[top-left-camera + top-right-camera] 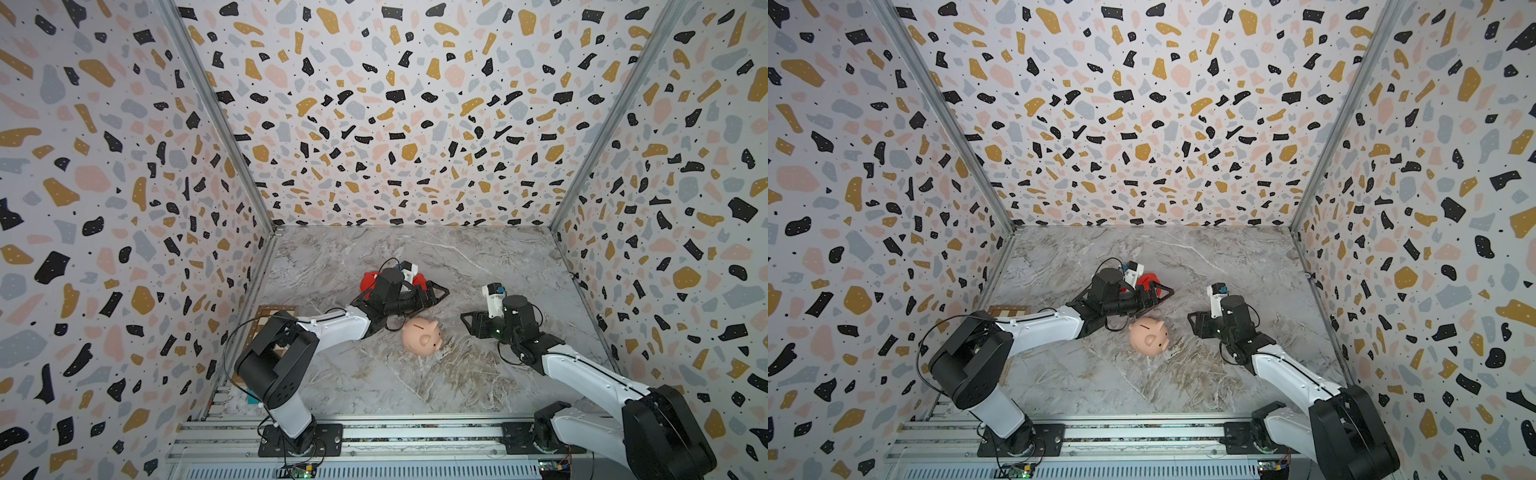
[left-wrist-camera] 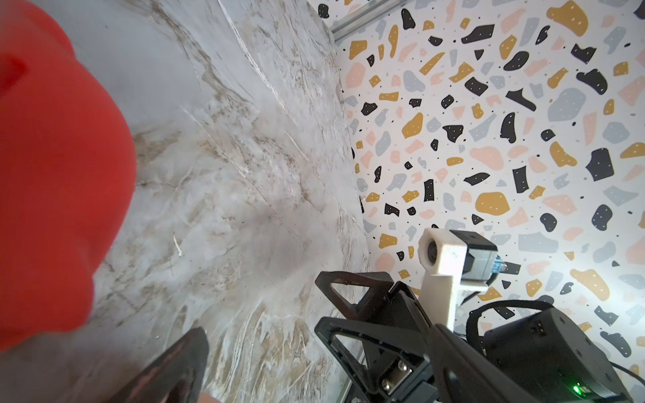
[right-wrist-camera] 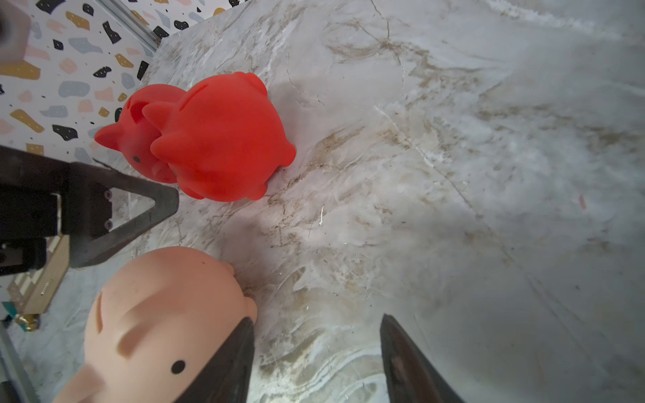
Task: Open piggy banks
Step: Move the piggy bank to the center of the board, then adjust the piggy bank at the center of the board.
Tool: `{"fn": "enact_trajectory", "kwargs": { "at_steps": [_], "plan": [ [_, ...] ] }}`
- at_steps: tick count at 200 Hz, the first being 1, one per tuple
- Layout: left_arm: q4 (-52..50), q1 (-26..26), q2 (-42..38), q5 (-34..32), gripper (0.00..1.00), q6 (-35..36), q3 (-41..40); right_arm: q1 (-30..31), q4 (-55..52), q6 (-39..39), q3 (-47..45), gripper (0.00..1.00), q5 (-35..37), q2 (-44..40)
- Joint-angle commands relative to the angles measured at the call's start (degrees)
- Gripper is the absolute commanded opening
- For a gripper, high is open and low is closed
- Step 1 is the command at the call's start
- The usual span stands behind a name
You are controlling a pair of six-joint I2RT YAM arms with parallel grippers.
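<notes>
- The pink pig (image 1: 422,336) stands near the middle of the desk (image 1: 374,386), with its coin slot facing up.
- One red pig (image 3: 223,139) and a second red pig (image 3: 134,139) touch each other, between the pink pig and the desk's back edge.
- The left gripper (image 1: 438,291) is just beside the red pair, jaws spread wide and holding nothing.
- The right gripper (image 3: 317,318) has its jaws partly apart and empty, with its fingers a clear gap to the right of the pink pig.
</notes>
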Motion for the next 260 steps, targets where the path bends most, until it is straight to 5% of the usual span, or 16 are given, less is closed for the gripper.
{"fn": "enact_trajectory", "kwargs": {
  "at_steps": [1, 47, 84, 109, 118, 190, 260],
  "plan": [
    [-9.4, 0.0, -6.0, -2.6, 0.99, 8.8, -0.4, 1.6, 2.1, 0.3, -0.1, 0.50, -1.2, 1.0],
    [-29.8, 0.0, -21.1, -8.6, 0.99, 18.3, -6.1, 7.8, 5.6, -1.5, 2.1, 0.49, 2.4, 6.5],
    [-40.3, -0.1, -29.7, -10.0, 0.46, 21.7, -12.1, 8.8, 7.2, -2.8, 4.4, 0.46, 2.2, 12.4],
    [-40.6, -0.1, -29.4, -7.6, 0.19, 21.2, -15.4, 10.8, 7.1, -3.5, 4.6, 0.43, 1.2, 13.4],
    [-39.6, -0.2, -27.9, -6.9, 0.00, 20.8, -15.7, 11.8, 6.7, -3.5, 4.2, 0.43, 1.5, 12.7],
    [-29.3, -0.2, -14.1, -8.6, 0.02, 21.5, -9.7, 16.9, 4.5, -2.5, 1.2, 0.43, 1.5, 7.6],
    [-25.9, -0.1, -4.1, -9.5, 0.20, 22.6, -0.7, 16.8, 2.4, -1.7, -0.6, 0.43, 3.9, 3.5]
  ]
}}
